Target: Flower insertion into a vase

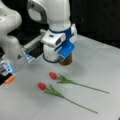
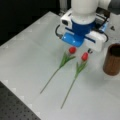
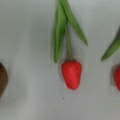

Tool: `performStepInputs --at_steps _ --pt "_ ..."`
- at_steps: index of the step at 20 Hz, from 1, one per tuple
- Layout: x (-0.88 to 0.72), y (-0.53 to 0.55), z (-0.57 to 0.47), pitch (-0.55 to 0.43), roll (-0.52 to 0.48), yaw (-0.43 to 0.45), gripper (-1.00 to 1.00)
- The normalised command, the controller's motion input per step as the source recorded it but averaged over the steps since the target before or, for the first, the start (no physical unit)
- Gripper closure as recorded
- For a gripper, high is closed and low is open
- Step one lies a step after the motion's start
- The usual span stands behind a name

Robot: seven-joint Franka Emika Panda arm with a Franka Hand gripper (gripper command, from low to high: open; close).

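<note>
Two red tulips with green leaves and long stems lie flat on the grey table. In both front views, one tulip (image 1: 52,75) (image 2: 85,56) lies nearer the vase, and its head fills the middle of the wrist view (image 3: 71,74). The other tulip (image 1: 42,86) (image 2: 72,50) (image 3: 117,77) lies beside it. The dark brown vase (image 2: 112,60) (image 1: 67,60) (image 3: 2,78) stands upright with nothing in it, partly behind the hand in a front view. My gripper (image 2: 88,51) hangs well above the tulip heads, holding nothing; the wrist view does not show its fingers.
The arm's white base (image 1: 11,47) stands at a front view's left, with an orange-tipped item (image 1: 10,80) and other gear next to it. A dark perforated board (image 2: 15,107) borders the table at a front view's bottom left.
</note>
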Motion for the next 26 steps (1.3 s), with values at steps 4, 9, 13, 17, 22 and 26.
performStepInputs --at_steps 4,9,13,17,22,26 --pt "0.42 0.01 -0.36 0.063 0.054 0.051 -1.0" --pt "0.35 0.03 -0.2 0.035 0.028 0.033 -1.0" --pt "0.26 0.01 -0.1 0.046 0.007 0.025 -1.0" --pt "0.22 0.01 -0.05 0.071 0.01 0.006 -1.0" --pt "0.22 0.01 -0.04 0.02 0.026 -0.056 -1.0" --pt "0.19 0.01 -0.09 0.041 0.026 -0.078 -1.0"
